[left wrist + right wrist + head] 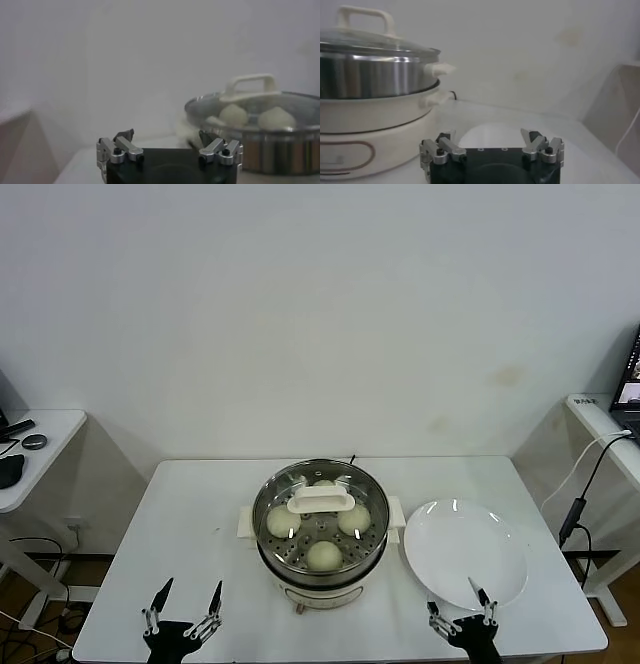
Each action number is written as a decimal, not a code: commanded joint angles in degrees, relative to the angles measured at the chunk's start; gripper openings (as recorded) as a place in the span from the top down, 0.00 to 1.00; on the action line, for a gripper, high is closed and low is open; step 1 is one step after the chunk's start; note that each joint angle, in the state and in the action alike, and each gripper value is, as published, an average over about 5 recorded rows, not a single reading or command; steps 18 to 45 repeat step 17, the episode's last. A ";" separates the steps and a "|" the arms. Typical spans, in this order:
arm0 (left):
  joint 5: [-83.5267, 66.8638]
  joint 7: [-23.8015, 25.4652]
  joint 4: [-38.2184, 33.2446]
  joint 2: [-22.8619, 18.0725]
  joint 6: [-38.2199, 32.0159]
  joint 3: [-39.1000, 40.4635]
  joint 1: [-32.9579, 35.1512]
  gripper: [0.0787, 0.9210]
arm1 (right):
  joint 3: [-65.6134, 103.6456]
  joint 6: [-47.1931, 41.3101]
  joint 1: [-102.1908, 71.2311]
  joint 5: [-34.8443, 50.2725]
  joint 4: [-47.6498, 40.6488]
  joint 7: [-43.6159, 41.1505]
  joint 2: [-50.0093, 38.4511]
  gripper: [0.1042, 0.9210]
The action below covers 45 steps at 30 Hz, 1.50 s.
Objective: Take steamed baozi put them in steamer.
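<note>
Steel steamer (320, 529) lidded, unlabelled, baozi (323, 555) inside, left gripper (184, 604) spread, right gripper (459, 608) spread

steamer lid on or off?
On. The glass lid sits flat across the steamer rim, its cream handle upright in both wrist views, with buns visible through it.

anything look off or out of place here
Nothing stands out. The baozi sit inside the steamer, whose glass lid lies level on top. The white plate beside it is bare, with no spills on the table. The left gripper and right gripper hover open at the near edge.
</note>
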 commanded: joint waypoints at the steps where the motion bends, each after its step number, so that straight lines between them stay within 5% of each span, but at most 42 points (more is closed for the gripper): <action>1: -5.80 1.00 5.81 -0.73 -6.72 -2.13 3.32 0.12 | -1.27 -0.29 -2.48 1.41 1.43 0.16 -0.81 0.12; 45: -4.39 2.64 7.27 -0.51 -4.69 -0.94 2.14 0.12 | -2.12 -0.17 -2.32 0.82 0.98 0.24 -0.13 0.12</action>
